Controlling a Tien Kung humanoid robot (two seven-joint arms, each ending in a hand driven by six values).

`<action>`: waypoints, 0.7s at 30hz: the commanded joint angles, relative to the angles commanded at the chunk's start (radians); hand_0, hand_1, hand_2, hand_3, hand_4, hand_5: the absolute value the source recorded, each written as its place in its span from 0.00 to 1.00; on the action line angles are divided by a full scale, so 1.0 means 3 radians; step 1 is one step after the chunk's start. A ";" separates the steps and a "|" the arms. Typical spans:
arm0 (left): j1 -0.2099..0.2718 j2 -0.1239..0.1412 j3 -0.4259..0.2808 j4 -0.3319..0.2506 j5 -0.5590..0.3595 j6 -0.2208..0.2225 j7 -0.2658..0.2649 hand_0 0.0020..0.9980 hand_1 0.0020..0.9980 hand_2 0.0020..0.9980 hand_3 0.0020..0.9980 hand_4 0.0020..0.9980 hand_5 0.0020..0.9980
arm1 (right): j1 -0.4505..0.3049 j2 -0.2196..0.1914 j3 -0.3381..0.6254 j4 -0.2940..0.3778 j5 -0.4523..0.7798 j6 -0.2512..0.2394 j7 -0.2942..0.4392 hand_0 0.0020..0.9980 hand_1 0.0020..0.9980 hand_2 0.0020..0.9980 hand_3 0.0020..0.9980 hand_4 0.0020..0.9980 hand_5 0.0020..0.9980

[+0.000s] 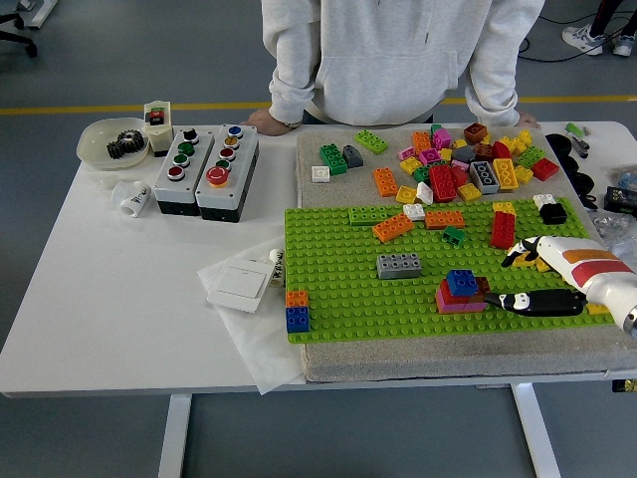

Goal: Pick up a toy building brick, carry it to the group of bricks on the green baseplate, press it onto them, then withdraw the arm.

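Observation:
A small stack (461, 290) stands on the green baseplate (338, 289), a blue brick on top of red and pink ones. My right hand (499, 280) hovers low just right of the stack, with its black thumb (532, 303) and white fingers (525, 252) spread and nothing held. A loose pile of coloured bricks (458, 159) lies on the grey mat beyond the plate. A tall red brick (503, 229) stands on the plate behind my hand. My left arm does not show.
On the plate are a grey brick (398, 265), an orange brick (392, 228) and an orange-and-blue stack (297, 311). Two button boxes (204, 169), a bowl with a gear (111, 142) and a white switch plate (239, 286) lie left. A person stands at the far edge, hand (264, 121) resting on the table.

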 joint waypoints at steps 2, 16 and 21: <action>0.0000 0.0002 0.0002 0.0001 -0.0004 0.0001 -0.0001 0.77 0.75 0.78 0.59 0.62 0.62 | 0.0006 0.0000 -0.0005 0.0000 -0.0033 0.0006 -0.0009 0.69 0.68 0.73 0.62 0.93 0.75; 0.0007 0.0010 -0.0021 0.0002 0.0022 0.0004 0.0001 0.77 0.75 0.79 0.59 0.62 0.62 | -0.0026 0.0171 -0.0054 0.0000 0.0126 -0.0636 0.0370 0.69 0.67 0.72 0.60 0.91 0.71; 0.0011 0.0008 -0.0022 0.0001 0.0028 0.0001 0.0004 0.77 0.75 0.79 0.59 0.62 0.62 | -0.0048 0.0243 -0.0084 0.0000 0.0360 -0.0773 0.0589 0.69 0.67 0.71 0.58 0.90 0.68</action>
